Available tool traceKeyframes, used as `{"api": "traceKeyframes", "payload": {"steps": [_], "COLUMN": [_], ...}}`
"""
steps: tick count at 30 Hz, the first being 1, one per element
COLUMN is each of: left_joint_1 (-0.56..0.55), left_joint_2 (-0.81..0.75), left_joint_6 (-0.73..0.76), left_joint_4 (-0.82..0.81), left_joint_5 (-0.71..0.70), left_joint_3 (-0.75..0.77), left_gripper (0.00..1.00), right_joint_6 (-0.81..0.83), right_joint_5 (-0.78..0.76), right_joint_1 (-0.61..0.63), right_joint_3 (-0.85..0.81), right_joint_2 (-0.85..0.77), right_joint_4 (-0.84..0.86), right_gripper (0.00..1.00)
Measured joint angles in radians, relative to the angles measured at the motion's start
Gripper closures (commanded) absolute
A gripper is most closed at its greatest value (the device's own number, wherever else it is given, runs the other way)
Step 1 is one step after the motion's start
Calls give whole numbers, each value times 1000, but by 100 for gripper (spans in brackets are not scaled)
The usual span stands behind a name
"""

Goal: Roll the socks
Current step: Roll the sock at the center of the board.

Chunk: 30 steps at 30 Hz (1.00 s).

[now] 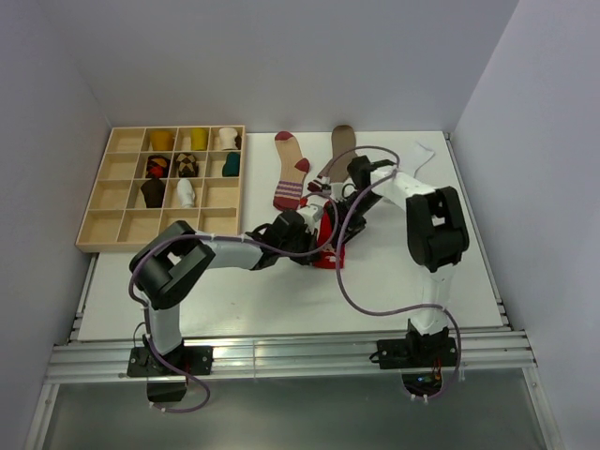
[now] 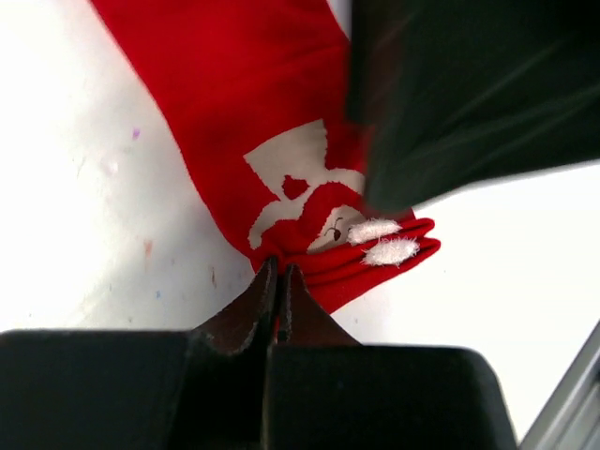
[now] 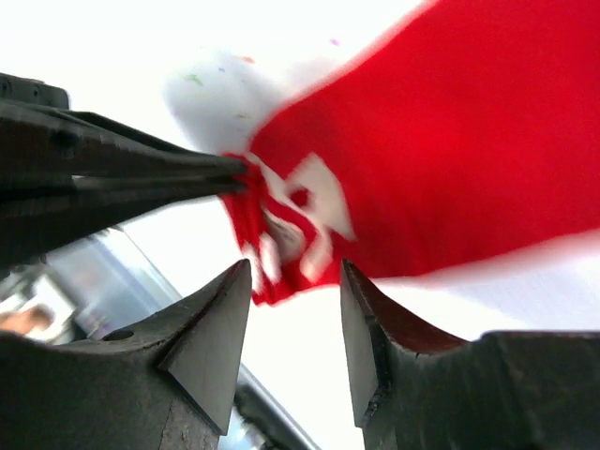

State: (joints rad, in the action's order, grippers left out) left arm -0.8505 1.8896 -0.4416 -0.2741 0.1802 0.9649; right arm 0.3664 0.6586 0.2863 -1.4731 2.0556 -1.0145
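Lying on the white worktop point(image 1: 234, 300), the red sock point(image 2: 253, 112) with white marks has its end folded into several layers. The left gripper point(image 2: 279, 267) is closed on the edge of that fold, its fingertips pinched together on the red fabric. The right gripper point(image 3: 295, 267) hangs just beside the same end, facing the left gripper, with its jaws apart and nothing between them; the sock's folded tip lies just beyond its fingertips. Past both grippers, towards the back of the worktop, lie a tan sock point(image 1: 291, 173) with dark red toe and heel and a striped cuff, a brown sock point(image 1: 341, 145), and, farther to the right gripper's side, a white sock point(image 1: 422, 152). Well to the left of the left gripper sits a wooden compartment tray point(image 1: 94, 230) holding several bundled socks.
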Motion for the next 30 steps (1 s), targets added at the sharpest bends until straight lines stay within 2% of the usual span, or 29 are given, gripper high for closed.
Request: {"api": "traceKeyframes", "payload": {"steps": [8, 18, 21, 25, 30], "left_joint_1": [-1, -2, -1, 3, 18], "left_joint_2": [-32, -36, -27, 0, 27], "left_joint_6": [-79, -187, -211, -230, -251], "left_joint_4": [137, 392, 447, 499, 512], "left_joint_5": [4, 34, 56, 90, 164], "left_joint_3": [13, 96, 119, 159, 180], "left_gripper": [100, 100, 100, 100, 100], "right_joint_6": [-8, 137, 201, 266, 329], "right_joint_5": [-109, -144, -164, -209, -296], "right_joint_1": [-72, -72, 1, 183, 359], "right_joint_3": [196, 570, 683, 832, 900], "right_joint_2": [-288, -689, -828, -1015, -1054], "right_joint_4": [228, 485, 554, 631, 711], "right_gripper": [52, 49, 43, 43, 45]}}
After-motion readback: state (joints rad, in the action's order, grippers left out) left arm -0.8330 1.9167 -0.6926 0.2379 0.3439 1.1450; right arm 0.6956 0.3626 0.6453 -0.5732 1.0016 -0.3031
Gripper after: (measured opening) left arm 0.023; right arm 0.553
